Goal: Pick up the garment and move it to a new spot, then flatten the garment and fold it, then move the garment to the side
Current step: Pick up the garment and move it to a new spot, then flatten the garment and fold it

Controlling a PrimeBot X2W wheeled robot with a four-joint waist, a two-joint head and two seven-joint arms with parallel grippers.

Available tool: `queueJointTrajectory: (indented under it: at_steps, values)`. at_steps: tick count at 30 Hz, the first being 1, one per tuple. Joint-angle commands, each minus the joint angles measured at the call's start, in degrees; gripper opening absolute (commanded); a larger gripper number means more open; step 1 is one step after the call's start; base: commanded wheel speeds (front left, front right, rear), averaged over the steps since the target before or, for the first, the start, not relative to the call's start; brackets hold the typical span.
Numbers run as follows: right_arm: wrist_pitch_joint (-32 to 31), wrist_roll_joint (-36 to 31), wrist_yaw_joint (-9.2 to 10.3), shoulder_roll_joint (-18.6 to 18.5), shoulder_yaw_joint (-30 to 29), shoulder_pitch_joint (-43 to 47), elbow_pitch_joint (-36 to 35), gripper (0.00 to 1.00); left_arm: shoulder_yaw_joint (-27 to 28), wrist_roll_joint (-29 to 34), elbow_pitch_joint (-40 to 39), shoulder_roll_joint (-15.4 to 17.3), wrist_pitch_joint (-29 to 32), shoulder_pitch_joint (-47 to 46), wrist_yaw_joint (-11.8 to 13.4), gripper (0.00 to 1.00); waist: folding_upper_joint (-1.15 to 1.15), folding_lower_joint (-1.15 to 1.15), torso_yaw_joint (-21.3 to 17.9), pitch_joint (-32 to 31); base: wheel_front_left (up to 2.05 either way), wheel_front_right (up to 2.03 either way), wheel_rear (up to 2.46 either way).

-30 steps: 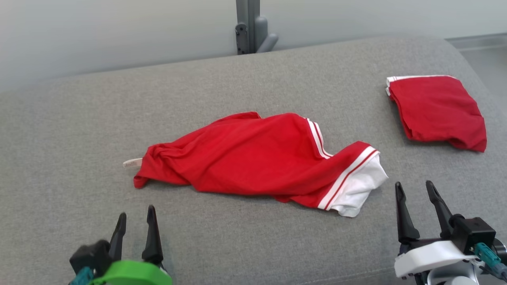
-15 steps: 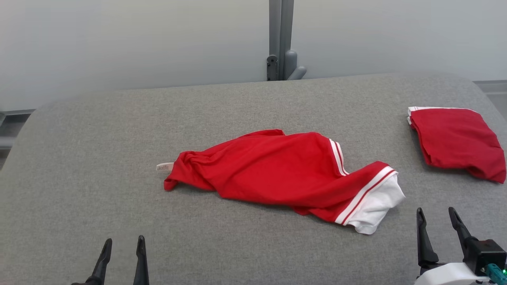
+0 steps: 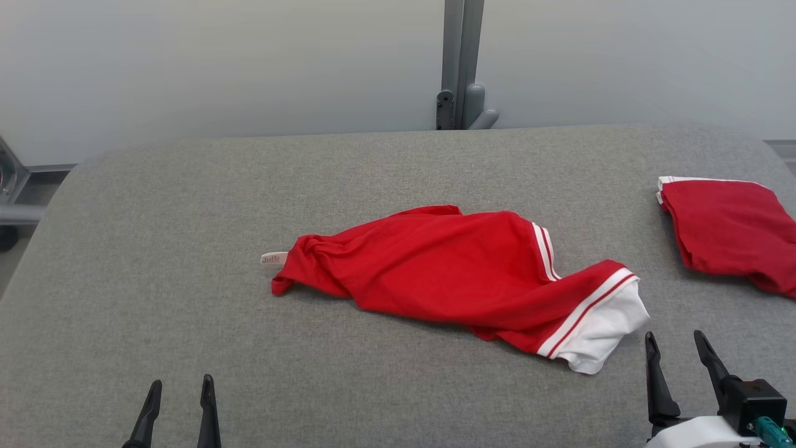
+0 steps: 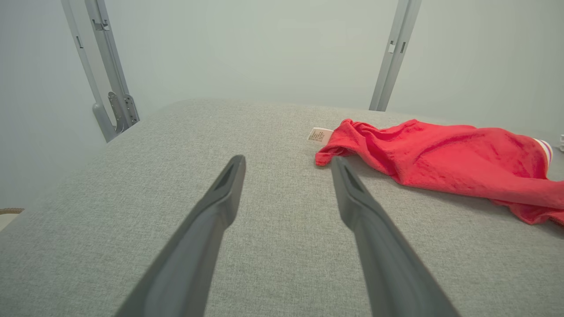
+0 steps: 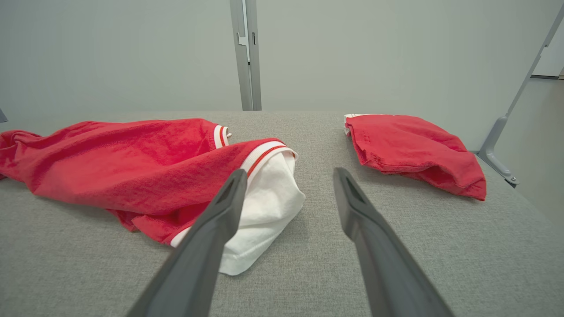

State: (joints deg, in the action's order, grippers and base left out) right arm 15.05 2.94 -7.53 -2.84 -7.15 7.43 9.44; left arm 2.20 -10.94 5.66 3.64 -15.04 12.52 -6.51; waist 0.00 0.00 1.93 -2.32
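A crumpled red garment [image 3: 448,274] with white stripes and a white end lies in the middle of the grey padded surface [image 3: 186,249]; a small label sticks out at its left tip. It also shows in the left wrist view [image 4: 440,154] and the right wrist view [image 5: 132,163]. My left gripper [image 3: 177,389] is open at the bottom left, well short of the garment, nothing between its fingers. My right gripper [image 3: 676,345] is open at the bottom right, just near the white end, holding nothing.
A second red garment [image 3: 731,233], folded, lies at the right edge of the surface, also in the right wrist view [image 5: 414,147]. A grey post with a bracket [image 3: 460,68] stands behind the far edge. The surface drops off at the left.
The head camera has tilted up and turned left, so the whole scene shifted down and right. Both grippers sit lower in the picture. The garment itself has not moved.
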Motion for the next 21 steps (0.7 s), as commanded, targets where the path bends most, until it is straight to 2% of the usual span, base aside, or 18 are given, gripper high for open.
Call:
queueJointTrajectory:
  at_steps: [1, 14, 21]
  values:
    - [0.18, 0.19, 0.09, -0.12, 0.09, 0.57, 0.14, 1.00, 0.35, 0.52, 0.03, -0.13, -0.18, 0.42, -0.16, 1.00, 0.00, 0.00, 0.05, -0.02, 0.00, 0.00, 0.00]
    - [0.17, 0.23, 0.09, -0.13, 0.77, -0.56, -0.18, 1.00, 0.58, 0.65, -0.67, -0.67, -0.18, -1.05, -0.82, 1.00, 0.00, 0.00, -1.58, 0.54, 0.00, 0.00, 0.00]
    - [0.18, -0.73, 0.09, -0.12, 1.75, -2.44, -1.28, 1.00, -5.06, 1.58, 1.85, -0.70, -0.17, -9.76, -1.01, 1.00, 0.00, 0.00, -3.67, 4.53, 0.00, 0.00, 0.00]
